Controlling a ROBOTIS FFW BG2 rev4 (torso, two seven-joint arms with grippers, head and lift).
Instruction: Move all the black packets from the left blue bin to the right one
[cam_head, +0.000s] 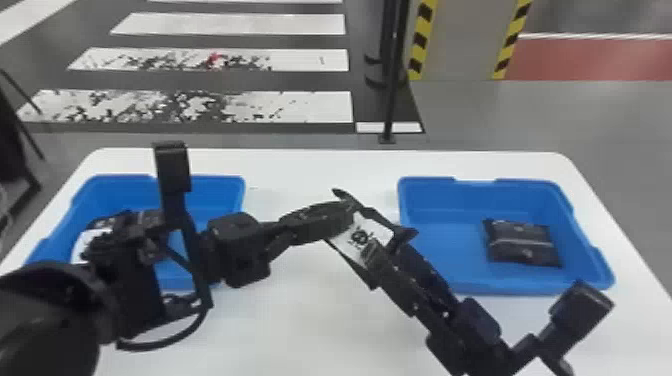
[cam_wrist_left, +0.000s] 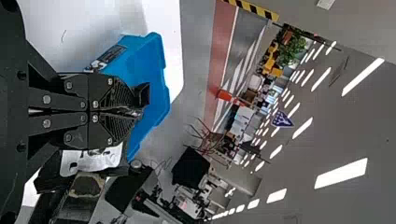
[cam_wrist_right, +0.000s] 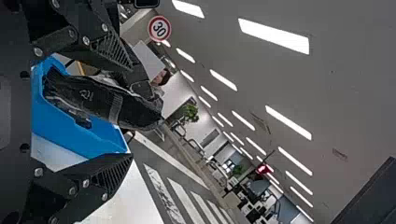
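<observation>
Left gripper (cam_head: 339, 210): clenched, pinching a black packet with a white label (cam_head: 361, 234) in the air above the white table (cam_head: 310, 320), between the two bins. Right gripper (cam_head: 386, 246): fingers (cam_wrist_right: 109, 175) spread wide, one on each side of the same packet, not clamped. Packet nearer one finger than the other; can't tell if that finger touches it.

Head view: both bins. Left blue bin (cam_head: 215, 190) has a packet with a white patch (cam_head: 90, 244), partly behind the left arm; exact count there can't be told. Right blue bin (cam_head: 440, 240) has a flat black packet (cam_head: 525, 243) on its floor, toward the outer side. Label of the held packet faces up here, dark mark on it.

Left wrist view: the left gripper's fingers (cam_wrist_left: 109, 91) drawn together, held packet's white label beside them, orange cone (cam_wrist_left: 224, 95) on the floor far behind.

Right wrist view: long dark side of the held packet, pale marking and ribbed band, plus a round red-rimmed sign (cam_wrist_right: 159, 29) and a green plant (cam_wrist_right: 190, 112) in the background.
</observation>
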